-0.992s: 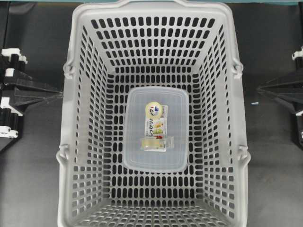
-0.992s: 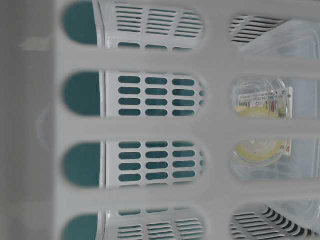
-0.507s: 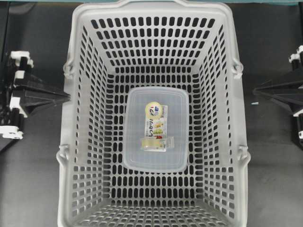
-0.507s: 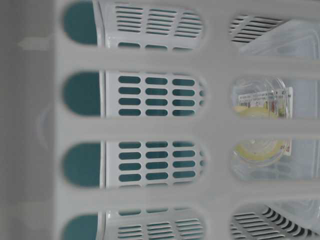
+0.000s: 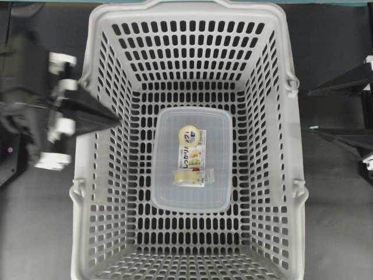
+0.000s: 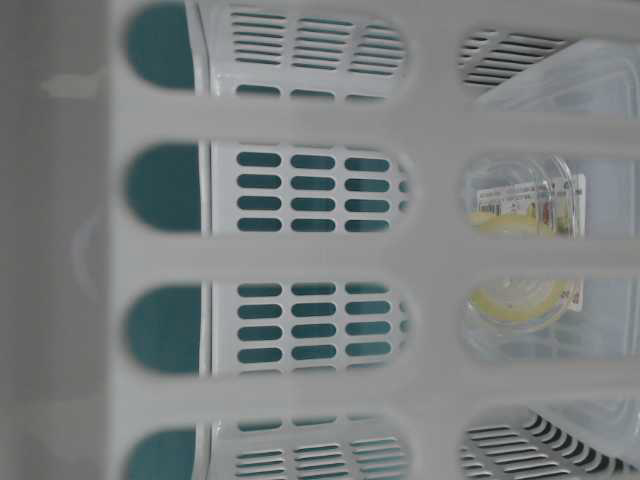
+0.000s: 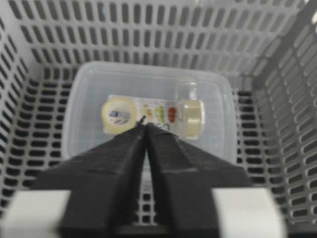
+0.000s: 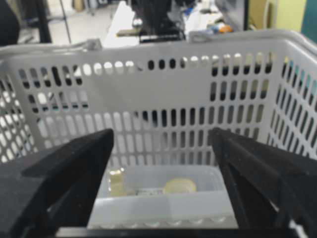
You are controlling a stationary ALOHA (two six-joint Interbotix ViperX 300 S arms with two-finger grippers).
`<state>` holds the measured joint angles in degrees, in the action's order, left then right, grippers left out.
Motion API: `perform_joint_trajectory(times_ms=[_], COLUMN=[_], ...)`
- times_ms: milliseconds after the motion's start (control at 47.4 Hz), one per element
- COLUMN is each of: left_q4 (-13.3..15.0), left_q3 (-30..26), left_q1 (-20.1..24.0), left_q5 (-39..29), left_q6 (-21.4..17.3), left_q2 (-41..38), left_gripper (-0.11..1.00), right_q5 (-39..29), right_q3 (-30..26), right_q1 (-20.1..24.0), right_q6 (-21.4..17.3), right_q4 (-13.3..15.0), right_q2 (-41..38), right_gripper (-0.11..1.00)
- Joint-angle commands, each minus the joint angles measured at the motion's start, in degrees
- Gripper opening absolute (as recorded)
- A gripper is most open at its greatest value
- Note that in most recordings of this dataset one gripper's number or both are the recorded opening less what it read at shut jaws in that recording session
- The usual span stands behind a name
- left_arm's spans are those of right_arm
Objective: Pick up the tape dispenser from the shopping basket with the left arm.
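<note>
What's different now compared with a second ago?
The left gripper has swung in over the shopping basket's left rim, its fingers close together and pointing toward the tape dispenser. The right gripper has spread its fingers wide while staying outside the basket. Nothing has been grabbed; dispenser and basket haven't moved.

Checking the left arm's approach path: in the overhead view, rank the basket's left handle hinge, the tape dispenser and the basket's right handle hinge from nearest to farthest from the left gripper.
From the left gripper, over the shopping basket's left wall:
1. Left handle hinge, on the rim just beside it.
2. Tape dispenser, mid-floor, to its right.
3. Right handle hinge, on the opposite rim.
</note>
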<state>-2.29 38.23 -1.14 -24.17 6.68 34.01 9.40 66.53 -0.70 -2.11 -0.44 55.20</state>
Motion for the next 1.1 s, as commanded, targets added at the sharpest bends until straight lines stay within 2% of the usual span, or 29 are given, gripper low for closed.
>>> perform_joint_trajectory(times_ms=[0,211,274,443,591,760,971,1076], left_q4=[-0.3,-0.3,-0.3,-0.3,-0.2,-0.3,-0.2,-0.2], left_q3=[-5.0,-15.5,-18.3,-25.0,-28.0,-28.5,-27.7,-27.9], left_q1=[-1.1,-3.9,-4.0,-4.4,-5.0,-6.0,-6.6,-6.6], left_q5=[-2.5,-8.2,-11.3,-19.4,-21.5,-21.5,-21.4,-21.0], left_q6=[0.2,-0.3,-0.3,-0.2,-0.2,-0.1,0.2,-0.2], left_q2=[-4.7,-17.6,-20.9,-29.6,-35.2,-39.8,-41.9,-42.1], left_gripper=[0.22,0.81,0.89,0.88,0.87,0.87,0.86,0.81], right_q5=[1.0,1.0,1.0,1.1,1.1,1.1,1.1,1.0], right_q3=[-1.3,-1.3,-1.3,-1.3,-1.3,-1.3,-1.2,-1.1], right_q1=[-0.1,-0.1,-0.1,-0.1,-0.1,-0.1,-0.1,-0.1], right_q6=[-0.1,-0.1,-0.1,-0.1,-0.1,-0.1,-0.1,-0.1], right_q4=[-0.1,-0.1,-0.1,-0.2,-0.1,-0.2,-0.2,-0.2], right_q2=[-0.2,-0.1,-0.1,0.1,0.1,0.2,0.2,0.3], right_gripper=[0.75,0.74,0.74,0.74,0.73,0.73,0.73,0.73])
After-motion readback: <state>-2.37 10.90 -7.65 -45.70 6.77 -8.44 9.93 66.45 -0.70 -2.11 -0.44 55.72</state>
